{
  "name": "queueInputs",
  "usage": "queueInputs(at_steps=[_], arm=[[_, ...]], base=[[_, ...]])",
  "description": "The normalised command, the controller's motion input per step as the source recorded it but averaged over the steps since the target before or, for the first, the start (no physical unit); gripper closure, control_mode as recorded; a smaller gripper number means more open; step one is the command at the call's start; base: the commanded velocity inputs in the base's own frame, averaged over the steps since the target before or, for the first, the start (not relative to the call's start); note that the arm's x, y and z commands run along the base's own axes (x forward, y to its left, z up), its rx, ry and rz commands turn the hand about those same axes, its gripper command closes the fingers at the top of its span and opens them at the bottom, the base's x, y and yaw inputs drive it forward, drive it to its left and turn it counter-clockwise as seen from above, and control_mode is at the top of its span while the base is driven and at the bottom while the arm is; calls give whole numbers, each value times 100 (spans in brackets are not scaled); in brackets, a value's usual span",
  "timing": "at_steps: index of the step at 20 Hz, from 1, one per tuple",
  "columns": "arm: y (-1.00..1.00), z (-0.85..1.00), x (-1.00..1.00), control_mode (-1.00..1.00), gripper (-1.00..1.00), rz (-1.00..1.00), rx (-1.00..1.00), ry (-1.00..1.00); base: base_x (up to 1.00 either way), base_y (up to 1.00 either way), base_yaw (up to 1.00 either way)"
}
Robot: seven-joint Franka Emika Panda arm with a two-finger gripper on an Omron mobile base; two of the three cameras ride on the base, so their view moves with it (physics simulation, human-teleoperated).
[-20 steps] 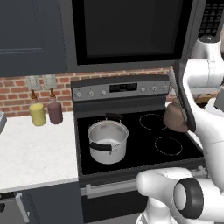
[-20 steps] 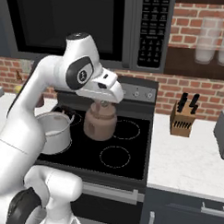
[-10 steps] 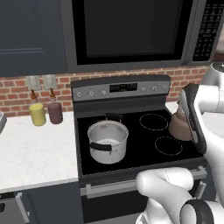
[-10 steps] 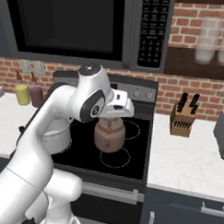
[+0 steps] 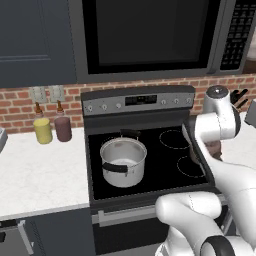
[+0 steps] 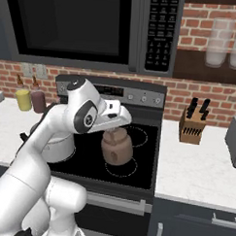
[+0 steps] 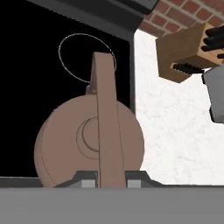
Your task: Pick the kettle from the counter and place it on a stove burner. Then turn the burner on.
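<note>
The brown kettle [image 6: 116, 147] sits low over the front right stove burner [image 6: 132, 172]; whether it touches the glass I cannot tell. My gripper [image 6: 117, 126] is shut on its arched handle from above. In the hand view the fingertips [image 7: 87, 180] clamp the handle of the kettle [image 7: 61, 140], and another stove burner [image 7: 66, 43] shows beyond the lid. In the left base view my arm hides most of the kettle [image 5: 214, 148]. The white counter [image 6: 195, 167] lies right of the stove.
A silver pot [image 5: 123, 160] occupies the front left ring. A knife block [image 6: 192, 127] and a toaster [image 6: 234, 139] stand on the right counter. Two bottles [image 5: 52, 129] stand at the left wall. The stove's knob panel [image 5: 135, 101] runs along the back.
The arm has carried the kettle forward and down toward the front right ring, with the elbow swinging lower. The grip on the handle has stayed shut.
</note>
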Motion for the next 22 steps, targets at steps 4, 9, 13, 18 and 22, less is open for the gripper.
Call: queueInputs(at_steps=[4,9,13,18,22], arm=[[-17,-28,28,-100,100,2,0,-7],[-3,-20,40,-100,100,0,1,-3],[0,-16,42,-100,100,0,0,0],[0,-8,17,-100,100,0,0,3],[-4,-16,10,-100,100,0,0,0]], base=[[0,0,0],[0,0,0],[0,0,0],[0,0,0],[0,0,0]])
